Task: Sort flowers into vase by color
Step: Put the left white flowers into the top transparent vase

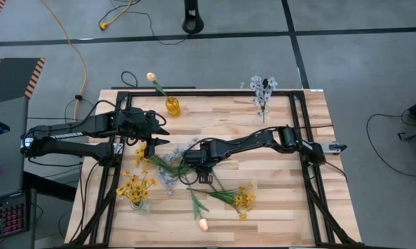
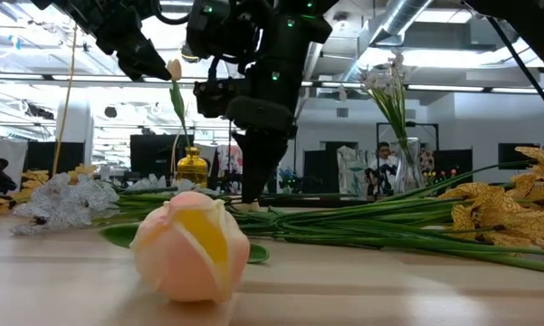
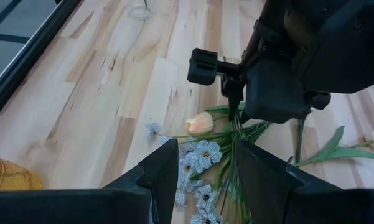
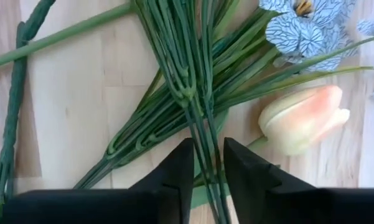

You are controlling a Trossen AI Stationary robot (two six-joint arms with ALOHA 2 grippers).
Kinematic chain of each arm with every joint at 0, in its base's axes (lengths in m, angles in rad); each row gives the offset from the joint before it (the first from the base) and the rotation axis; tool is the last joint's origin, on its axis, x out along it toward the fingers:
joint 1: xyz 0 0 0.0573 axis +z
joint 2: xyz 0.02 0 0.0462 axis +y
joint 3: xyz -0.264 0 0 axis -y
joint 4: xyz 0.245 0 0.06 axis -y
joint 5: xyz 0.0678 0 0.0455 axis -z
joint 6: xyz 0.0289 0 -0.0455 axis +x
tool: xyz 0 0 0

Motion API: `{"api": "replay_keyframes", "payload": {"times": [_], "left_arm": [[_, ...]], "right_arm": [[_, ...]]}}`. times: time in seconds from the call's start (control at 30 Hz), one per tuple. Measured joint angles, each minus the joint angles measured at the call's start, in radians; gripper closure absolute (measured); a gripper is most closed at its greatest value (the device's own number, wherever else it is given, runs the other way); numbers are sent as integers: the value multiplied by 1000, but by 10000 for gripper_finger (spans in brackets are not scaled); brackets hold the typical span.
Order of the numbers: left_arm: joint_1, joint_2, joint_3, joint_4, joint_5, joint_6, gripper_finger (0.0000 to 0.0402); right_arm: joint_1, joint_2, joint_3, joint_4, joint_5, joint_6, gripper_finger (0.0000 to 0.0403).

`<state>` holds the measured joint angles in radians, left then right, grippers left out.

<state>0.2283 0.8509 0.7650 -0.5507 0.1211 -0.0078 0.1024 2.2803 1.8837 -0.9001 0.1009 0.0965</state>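
Observation:
Loose flowers lie on the wooden table (image 1: 277, 187): pale blue-white sprays (image 1: 167, 168), yellow clusters (image 1: 243, 200), a peach tulip (image 1: 203, 223) near the front edge and another peach bud (image 4: 302, 118) in the pile. My right gripper (image 1: 192, 164) points down into the pile, closing on thin green stems (image 4: 187, 68). My left gripper (image 1: 152, 144) hovers open just left of the pile, above the blue-white blossoms (image 3: 202, 155). One tulip stands in a yellow vase (image 1: 172, 106), blue-white sprays in a glass vase (image 1: 263, 104), yellow blossoms in a vase (image 1: 137, 200). My right gripper is closing on a small bundle of thin green stems (image 4: 206, 146) between its two fingers (image 4: 174, 174), just below where the stems fan out. The fingers come from above, pointing steeply down, across the bundle. The stems lie on the table. Which blossoms they carry I cannot tell.
A black frame (image 1: 301, 131) runs along the table's sides and back. The yellow vase and the glass vase stand by the far edge, the yellow-blossom vase near the front left. Bare wood lies at the right front (image 1: 297, 214).

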Motion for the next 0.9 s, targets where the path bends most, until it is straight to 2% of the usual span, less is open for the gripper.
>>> {"api": "replay_keyframes", "payload": {"times": [0.5,0.9], "left_arm": [[0,0,0,0,0,0,255],[0,0,0,17,0,0,255]], "right_arm": [[2,-7,-1,-13,-23,0,387],[2,-123,11,-113,-23,0,382]]}}
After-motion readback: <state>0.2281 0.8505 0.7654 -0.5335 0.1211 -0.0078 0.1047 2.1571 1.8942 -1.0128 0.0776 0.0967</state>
